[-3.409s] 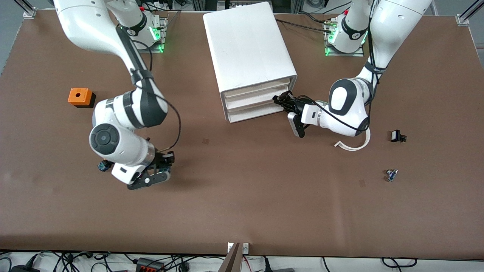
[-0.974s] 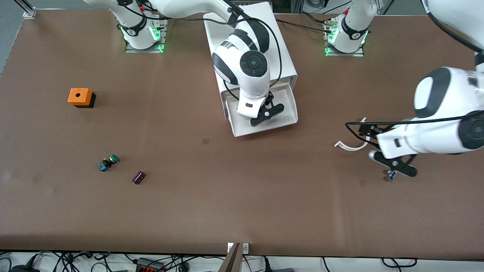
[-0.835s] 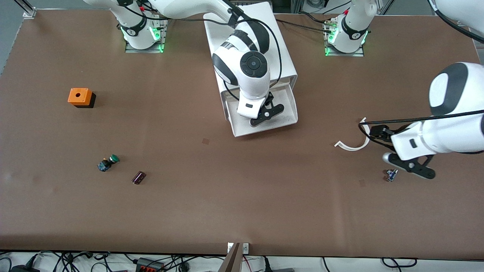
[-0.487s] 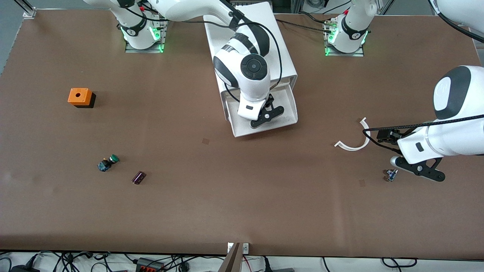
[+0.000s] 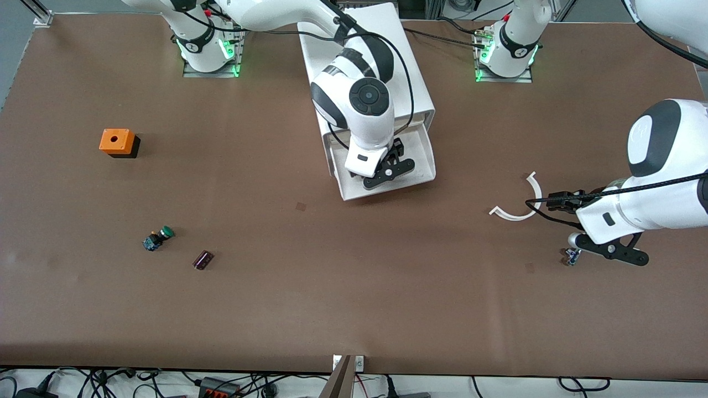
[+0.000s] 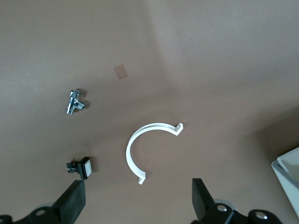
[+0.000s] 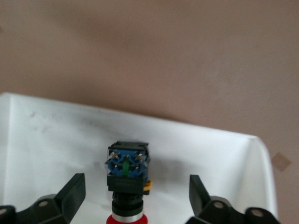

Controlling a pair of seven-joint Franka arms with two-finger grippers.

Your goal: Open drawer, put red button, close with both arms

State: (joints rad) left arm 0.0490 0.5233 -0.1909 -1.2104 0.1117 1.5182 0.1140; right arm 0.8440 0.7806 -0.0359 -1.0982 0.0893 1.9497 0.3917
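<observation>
The drawer (image 5: 425, 161), topmost in the white cabinet (image 5: 412, 83), is pulled out. My right gripper (image 5: 387, 166) hangs just above its floor, open. In the right wrist view the red button (image 7: 127, 175) lies on the drawer floor (image 7: 56, 135) between the spread fingers (image 7: 72, 191), touching neither; its teal-blue base points away from the wrist. The right gripper (image 7: 135, 196) holds nothing. My left gripper (image 5: 557, 200) hovers open and empty over the table toward the left arm's end, with its fingers (image 6: 72, 203) wide apart and the left gripper (image 6: 138, 203) above bare table.
A white curved piece (image 5: 520, 207) and a metal fitting (image 5: 572, 256) lie below the left gripper. A black switch (image 6: 80, 167) shows in the left wrist view. Toward the right arm's end are an orange box (image 5: 116, 142), a green-capped button (image 5: 158, 237) and a small dark part (image 5: 203, 259).
The right gripper has opened and let go of the red button, which now lies in the drawer. The left arm has swung out to its end of the table.
</observation>
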